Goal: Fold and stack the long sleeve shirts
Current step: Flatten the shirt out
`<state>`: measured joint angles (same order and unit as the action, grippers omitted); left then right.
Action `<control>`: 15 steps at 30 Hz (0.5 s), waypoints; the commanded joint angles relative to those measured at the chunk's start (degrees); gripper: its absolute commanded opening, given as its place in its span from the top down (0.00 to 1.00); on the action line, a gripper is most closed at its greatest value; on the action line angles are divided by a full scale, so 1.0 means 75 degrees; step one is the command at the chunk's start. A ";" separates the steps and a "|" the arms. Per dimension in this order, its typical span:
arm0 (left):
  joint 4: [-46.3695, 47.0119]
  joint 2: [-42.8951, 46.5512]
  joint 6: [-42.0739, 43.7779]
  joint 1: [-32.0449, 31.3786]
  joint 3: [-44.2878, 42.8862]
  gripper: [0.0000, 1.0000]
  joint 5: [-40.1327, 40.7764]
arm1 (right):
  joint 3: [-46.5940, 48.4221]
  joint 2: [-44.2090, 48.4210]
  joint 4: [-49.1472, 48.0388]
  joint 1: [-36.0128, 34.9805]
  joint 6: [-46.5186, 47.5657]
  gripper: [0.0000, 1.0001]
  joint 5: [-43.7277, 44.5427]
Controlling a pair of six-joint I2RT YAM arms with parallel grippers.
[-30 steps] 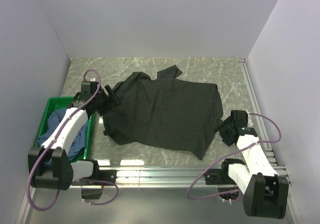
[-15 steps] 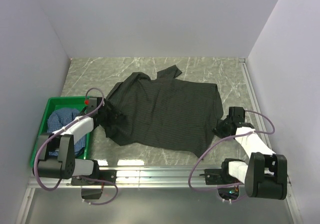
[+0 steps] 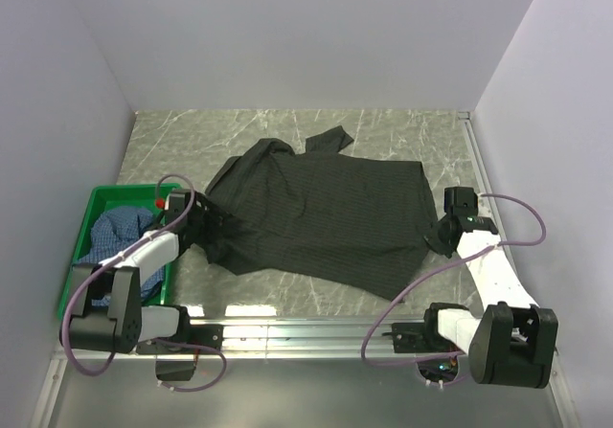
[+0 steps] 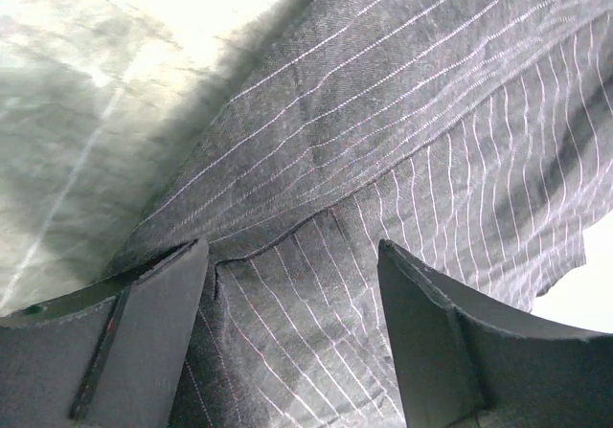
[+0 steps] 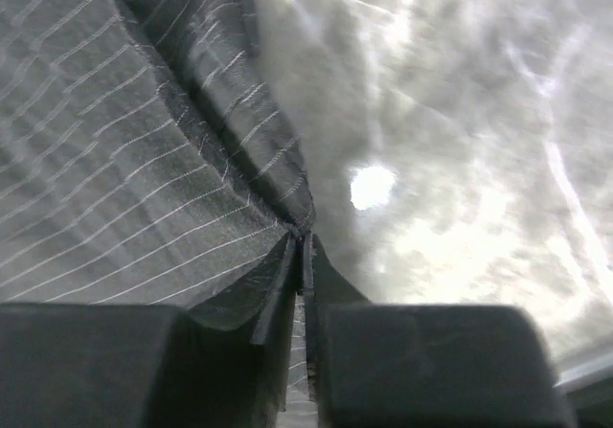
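Nearest to us, the two arm bases sit on the metal rail (image 3: 306,330) along the near edge of the table (image 3: 402,131), the left one at the left corner and the right one at the right.

Just beyond the left base stands the green crate (image 3: 120,191). The blue checked shirt (image 3: 120,229) lies bunched inside it. The left arm reaches across the crate's right side toward the middle of the table.

The left gripper (image 4: 290,256) is low over the near-left edge of the black pinstriped shirt (image 3: 326,217). Its fingers (image 4: 144,332) are spread wide, and a seam and folds of the striped cloth lie in the gap. We cannot tell whether the fingers touch the cloth, and nothing is pinched there.

On the other side, the right gripper (image 5: 299,246) is at the shirt's right border, down near the tabletop. Its fingers (image 5: 239,351) are pressed together with the hem of the black cloth caught between them. Bare marbled surface lies just to the right of that hem.

Between the two grippers the black shirt is spread mostly flat across the middle of the table, with wrinkles and some edges turned over. Its left part bunches up near the left gripper.

Farther back, a narrow piece of the same cloth juts out from the shirt's far edge toward the back wall. We cannot tell whether it is a collar or a sleeve.
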<state>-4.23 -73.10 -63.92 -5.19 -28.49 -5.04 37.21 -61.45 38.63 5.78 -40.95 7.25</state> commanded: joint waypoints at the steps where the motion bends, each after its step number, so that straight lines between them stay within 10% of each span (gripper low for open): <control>1: -0.0631 0.0242 0.0166 0.0024 0.0119 0.21 0.0660 | 0.0206 0.0084 0.0696 0.0085 0.0011 0.80 0.0956; 6: -0.1263 0.0863 0.0764 0.0001 -0.0431 0.16 0.0531 | 0.0405 0.0447 0.0229 0.0038 0.0303 0.43 0.0442; 15: -0.1897 0.1626 0.1960 -0.0397 -0.1568 0.10 0.0180 | 0.0172 -0.0442 -0.1517 -0.0232 0.0538 0.46 -0.1892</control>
<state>-17.08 -62.00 -53.78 -6.66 -37.04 -2.48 38.13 -62.46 33.32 4.67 -37.56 -1.30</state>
